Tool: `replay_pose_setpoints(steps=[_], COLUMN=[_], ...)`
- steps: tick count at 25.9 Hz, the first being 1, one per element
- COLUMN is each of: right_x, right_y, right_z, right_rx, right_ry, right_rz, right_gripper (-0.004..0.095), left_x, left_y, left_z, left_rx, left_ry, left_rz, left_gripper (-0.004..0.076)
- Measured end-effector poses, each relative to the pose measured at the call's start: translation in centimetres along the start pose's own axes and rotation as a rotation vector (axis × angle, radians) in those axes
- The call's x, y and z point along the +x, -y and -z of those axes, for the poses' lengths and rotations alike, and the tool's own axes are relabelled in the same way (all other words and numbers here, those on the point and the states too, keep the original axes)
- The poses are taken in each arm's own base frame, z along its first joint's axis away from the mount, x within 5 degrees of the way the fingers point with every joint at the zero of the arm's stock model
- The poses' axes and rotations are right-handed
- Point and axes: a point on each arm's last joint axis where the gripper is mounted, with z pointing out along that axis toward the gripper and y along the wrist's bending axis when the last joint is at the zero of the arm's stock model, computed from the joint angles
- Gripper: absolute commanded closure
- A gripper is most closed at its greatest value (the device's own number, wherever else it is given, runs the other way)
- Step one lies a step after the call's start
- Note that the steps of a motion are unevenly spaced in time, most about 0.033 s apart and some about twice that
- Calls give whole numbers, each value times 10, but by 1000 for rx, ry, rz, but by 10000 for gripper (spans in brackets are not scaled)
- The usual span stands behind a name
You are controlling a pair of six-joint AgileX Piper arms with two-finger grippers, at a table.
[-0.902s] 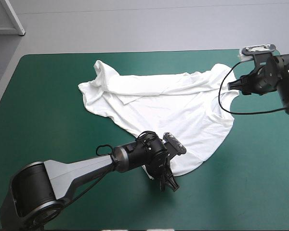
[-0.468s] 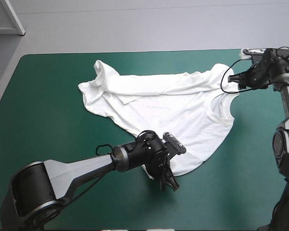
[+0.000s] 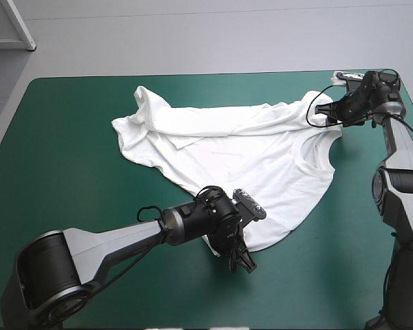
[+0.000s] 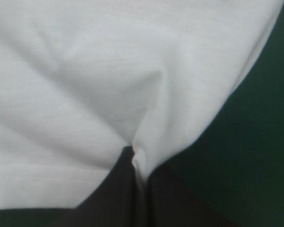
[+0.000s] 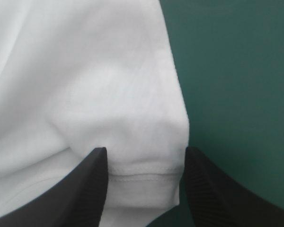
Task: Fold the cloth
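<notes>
Where the T-shirt lies, teal-green cover surrounds it.

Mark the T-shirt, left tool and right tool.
T-shirt (image 3: 248, 151): high view, middle of the white body.
left tool (image 4: 132, 153): left wrist view, the shut tip pinching the fabric.
right tool (image 5: 146, 158): right wrist view, middle of its open gap, over a stitched hem.

- The left arm enters at the lower left of the frame and reaches low toward the lower middle.
- The left gripper points downward. Its black fingers are pressed together and pinch the T-shirt.
- The right arm goes up along the right edge to the upper right.
- The right gripper points to the left, with its fingers standing apart.
</notes>
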Motion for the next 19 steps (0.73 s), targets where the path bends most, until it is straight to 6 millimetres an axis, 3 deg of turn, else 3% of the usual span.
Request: replay_pose_setpoints(steps=[5, 7, 13, 15, 17, 19], right_x=[4, 5, 6, 6, 4, -4], right_y=[2, 3, 3, 1, -2, -9], right_z=[-14, -15, -14, -13, -2, 27], right_rx=[0, -1, -6, -26, -48, -73], right_ry=[-40, -53, -72, -78, -86, -46], right_rz=[-3, -4, -6, -17, -22, -17], right_gripper=[442, 489, 922, 927, 927, 927], left_x=[0, 0, -1, -1, -1, -1], left_y=[0, 0, 0, 0, 0, 0], left_z=[0, 0, 0, 0, 3, 8], left_rx=[0, 0, 0, 1, 12, 43], left_ry=[0, 0, 3, 4, 16, 23], left_rz=[0, 0, 0, 0, 12, 40], left_gripper=[732, 732, 732, 732, 732, 732])
